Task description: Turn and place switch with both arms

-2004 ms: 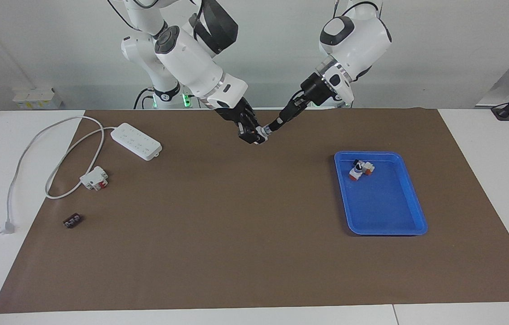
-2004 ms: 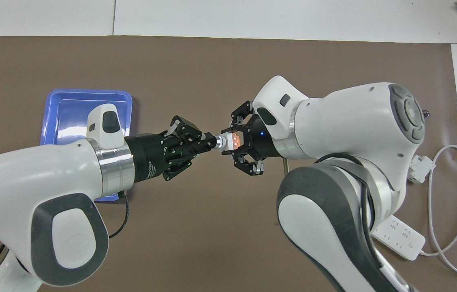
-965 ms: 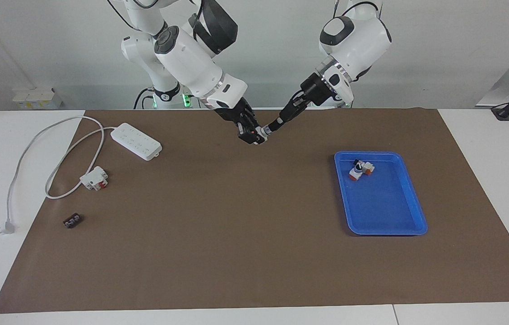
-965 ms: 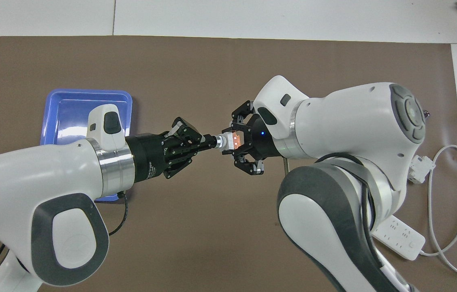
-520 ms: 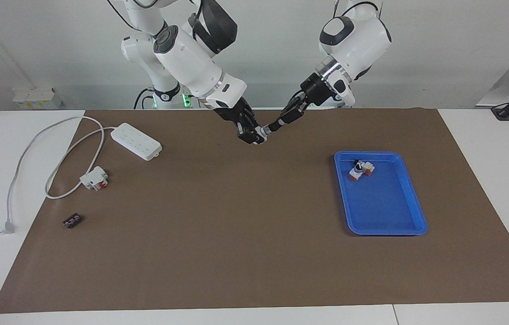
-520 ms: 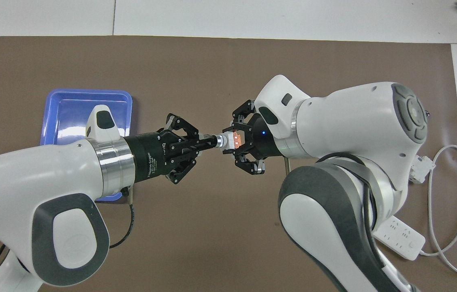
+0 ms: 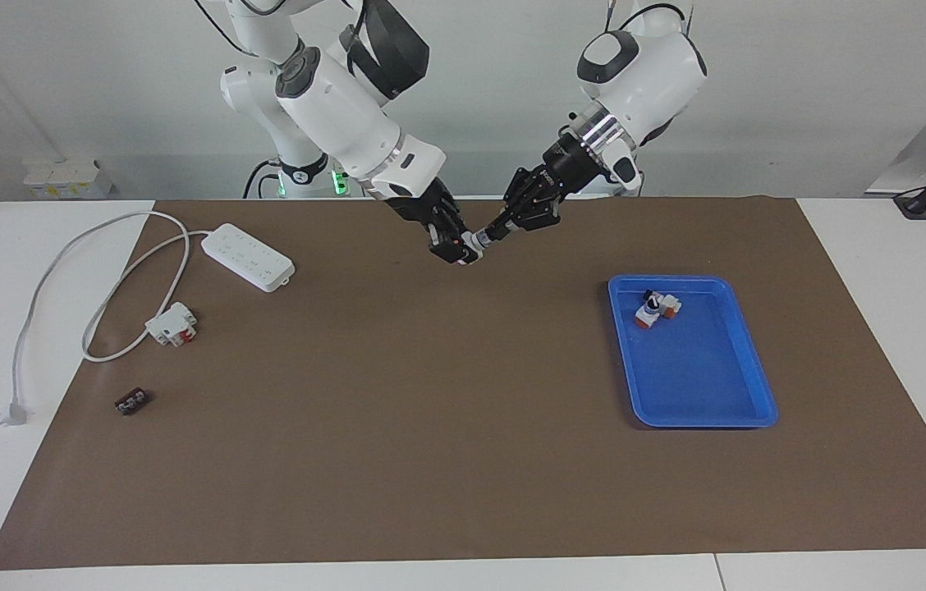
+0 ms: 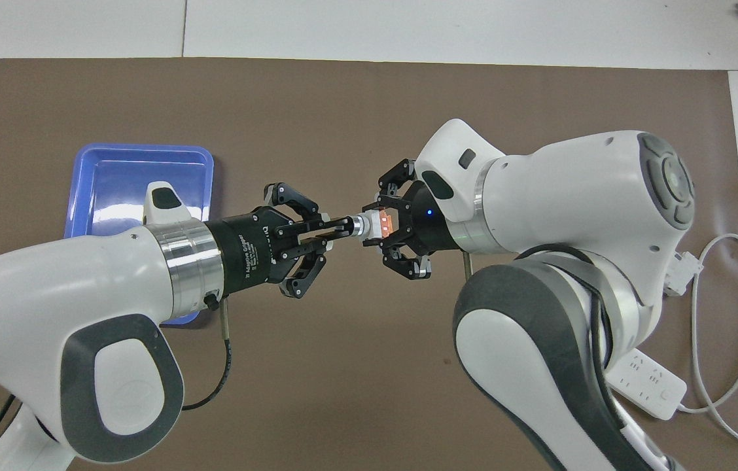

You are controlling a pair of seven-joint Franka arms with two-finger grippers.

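Midair, over the brown mat, the switch (image 8: 379,226) is held lengthwise between the arms, its orange-white body clamped in the right hand (image 8: 390,228), its knob tip pinched by the left hand (image 8: 341,229) for turning.

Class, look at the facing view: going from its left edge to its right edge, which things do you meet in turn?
Plug → small black piece → white-and-red block → power strip → right hand → switch → left hand → blue tray.
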